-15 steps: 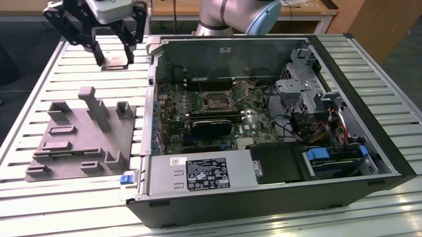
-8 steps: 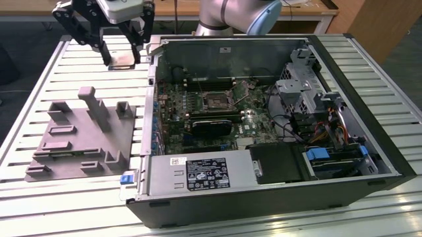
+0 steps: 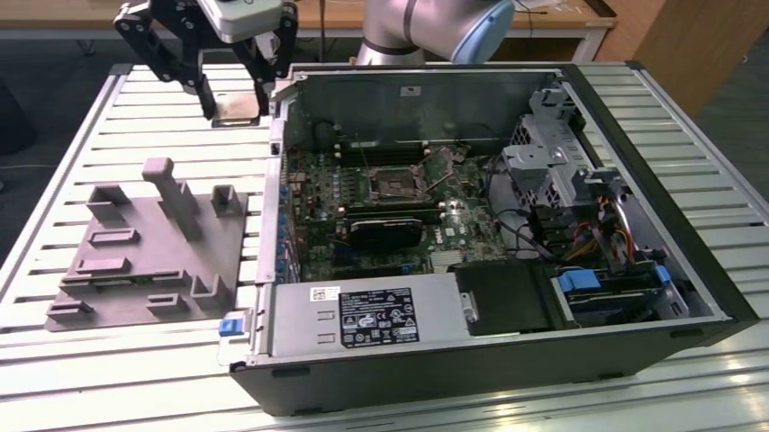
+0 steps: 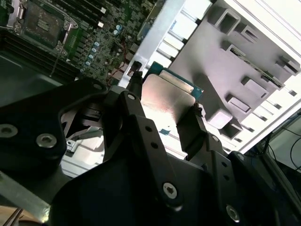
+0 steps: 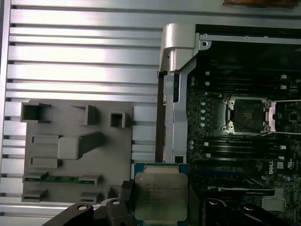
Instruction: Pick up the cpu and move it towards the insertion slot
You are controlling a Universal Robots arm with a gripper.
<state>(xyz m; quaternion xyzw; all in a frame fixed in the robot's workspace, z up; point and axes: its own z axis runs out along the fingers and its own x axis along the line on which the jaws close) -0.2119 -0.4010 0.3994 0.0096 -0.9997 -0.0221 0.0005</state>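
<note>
The claw point(image 4: 164, 110) grips the cpu point(image 5: 161, 195) by two opposite edges, above the worktop point(image 3: 397, 396) beside the open case point(image 3: 655, 180). It looks thin, rigid, light, probably slippery metal; underside fragile.

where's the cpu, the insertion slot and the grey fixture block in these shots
cpu point(image 5: 160, 201): first wrist view, on its metal top.
insertion slot point(image 5: 246, 115): first wrist view, on the dark socket centre.
grey fixture block point(image 3: 144, 247): exterior view, on its flat base.
</note>
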